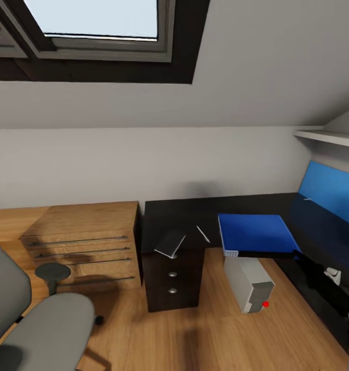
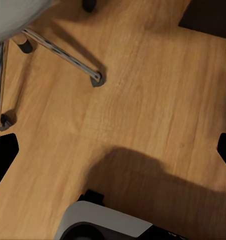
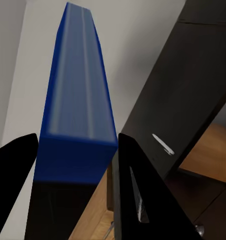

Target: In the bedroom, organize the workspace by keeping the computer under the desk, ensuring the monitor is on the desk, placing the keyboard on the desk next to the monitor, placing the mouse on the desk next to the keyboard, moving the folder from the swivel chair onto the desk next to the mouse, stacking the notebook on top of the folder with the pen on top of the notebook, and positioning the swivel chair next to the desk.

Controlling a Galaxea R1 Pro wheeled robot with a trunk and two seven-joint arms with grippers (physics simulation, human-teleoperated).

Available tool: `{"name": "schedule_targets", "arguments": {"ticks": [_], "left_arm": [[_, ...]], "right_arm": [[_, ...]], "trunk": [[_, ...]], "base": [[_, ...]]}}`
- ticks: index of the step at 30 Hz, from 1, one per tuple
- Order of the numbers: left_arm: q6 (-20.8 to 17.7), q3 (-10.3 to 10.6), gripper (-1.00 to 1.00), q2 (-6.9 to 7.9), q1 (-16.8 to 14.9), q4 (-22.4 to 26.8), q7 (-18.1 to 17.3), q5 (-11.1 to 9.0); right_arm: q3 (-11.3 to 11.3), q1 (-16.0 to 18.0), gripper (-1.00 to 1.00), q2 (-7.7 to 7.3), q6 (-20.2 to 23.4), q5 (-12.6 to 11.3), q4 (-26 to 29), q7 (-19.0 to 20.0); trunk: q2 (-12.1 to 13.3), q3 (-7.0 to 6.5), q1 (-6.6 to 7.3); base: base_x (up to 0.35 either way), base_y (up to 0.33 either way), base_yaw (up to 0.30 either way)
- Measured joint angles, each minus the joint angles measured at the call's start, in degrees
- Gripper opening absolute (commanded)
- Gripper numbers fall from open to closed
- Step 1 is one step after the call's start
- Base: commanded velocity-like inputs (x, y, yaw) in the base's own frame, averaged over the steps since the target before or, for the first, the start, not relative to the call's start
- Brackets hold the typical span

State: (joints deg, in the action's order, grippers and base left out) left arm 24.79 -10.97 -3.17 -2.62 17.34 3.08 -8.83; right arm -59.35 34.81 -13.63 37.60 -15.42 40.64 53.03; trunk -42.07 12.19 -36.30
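1. Gripping the folder [image 3: 75,115] between its two dark fingers [image 3: 143,200], the right gripper [image 3: 75,165] holds it over the desk [image 1: 179,219].
2. Beyond the gripper, a pen [image 3: 163,144] lies on the black top.
3. Below the held folder stands the computer [image 1: 249,283].
4. The left gripper is open and empty; wood floor [image 2: 143,100] and the swivel chair [image 1: 46,324] base lie beyond it.

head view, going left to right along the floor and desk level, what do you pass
swivel chair → oak chest → desk's drawer unit → blue folder held over the desk → grey computer beneath it
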Motion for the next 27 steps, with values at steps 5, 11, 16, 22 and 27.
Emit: {"name": "schedule_targets", "arguments": {"ticks": [5,11,16,22,27], "left_arm": [[0.00,0.00,1.00,0.00,0.00,-0.02,0.02,0.00],[0.00,0.00,1.00,0.00,0.00,-0.03,0.01,0.00],[-0.01,0.00,1.00,0.00,0.01,0.00,0.00,-0.01],[-0.01,0.00,1.00,0.00,0.01,0.00,-0.03,-0.02],[-0.01,0.01,1.00,-0.02,0.02,-0.01,-0.02,-0.02]], "right_arm": [[0.00,0.00,-1.00,-0.01,-0.12,0.01,0.00,-0.16],[0.01,0.00,-1.00,0.00,-0.13,0.02,0.00,-0.98],[0.00,0.01,-1.00,-0.02,0.29,-0.05,-0.04,-0.85],[0.00,0.01,-1.00,0.03,0.08,-0.06,-0.10,-0.92],[-2.42,0.01,-1.00,1.28,-0.20,-1.81,-0.10,-3.99]], "trunk": [[0.00,0.00,0.00],[0.00,0.00,0.00],[0.00,0.00,0.00],[0.00,0.00,0.00],[0.00,0.00,0.00]], "base": [[0.000,0.000,-0.258],[0.000,0.000,-0.230],[0.000,0.000,-0.049],[0.000,0.000,-0.007],[0.000,0.000,0.000]]}}
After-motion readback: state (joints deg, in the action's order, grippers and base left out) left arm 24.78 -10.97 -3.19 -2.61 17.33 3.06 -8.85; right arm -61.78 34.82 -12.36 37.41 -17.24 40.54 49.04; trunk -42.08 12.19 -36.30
